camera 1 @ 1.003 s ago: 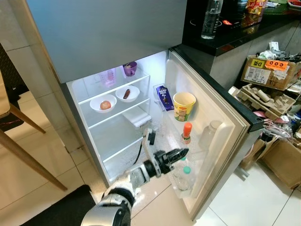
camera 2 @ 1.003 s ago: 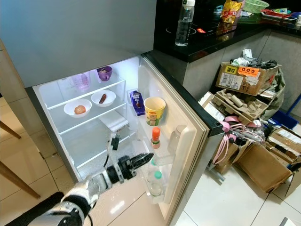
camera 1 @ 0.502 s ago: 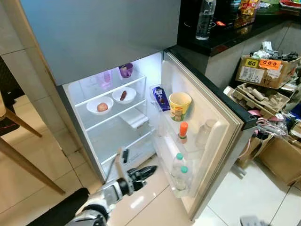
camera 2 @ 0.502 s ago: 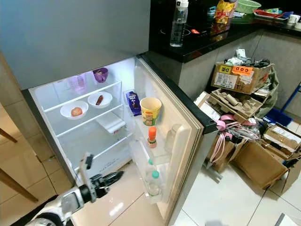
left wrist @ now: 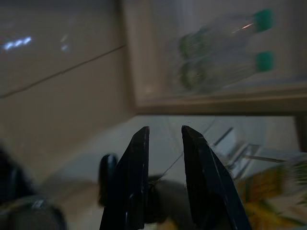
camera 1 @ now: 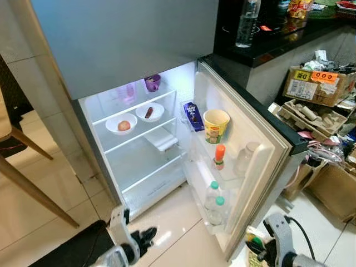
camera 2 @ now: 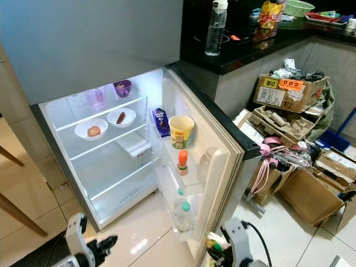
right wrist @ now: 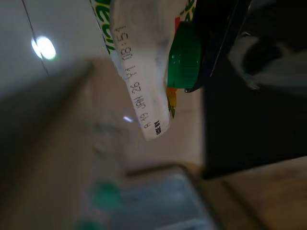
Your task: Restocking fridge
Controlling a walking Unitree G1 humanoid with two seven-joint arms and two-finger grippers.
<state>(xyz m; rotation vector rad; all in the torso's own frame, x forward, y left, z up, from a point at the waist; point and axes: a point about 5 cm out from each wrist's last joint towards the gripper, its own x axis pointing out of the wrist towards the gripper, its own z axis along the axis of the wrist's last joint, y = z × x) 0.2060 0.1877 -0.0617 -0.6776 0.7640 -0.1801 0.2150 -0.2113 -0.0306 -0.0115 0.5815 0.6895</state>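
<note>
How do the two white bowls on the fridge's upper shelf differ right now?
The left bowl holds a round reddish-orange item, perhaps a fruit; the right bowl holds a small dark brown elongated piece. The bowls sit side by side, about equally far from the shelf's front edge. Both are white, shallow, upright, and rest on the same glass shelf.

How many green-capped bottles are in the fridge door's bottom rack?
2: one green-capped bottle sits nearer the fridge interior, the other bottle beside it toward the door's outer edge. More may be hidden.

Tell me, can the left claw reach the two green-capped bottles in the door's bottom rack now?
Probably yes: the left claw hangs low by the floor, the green-capped bottles sit in the open door, with nothing between.
</note>
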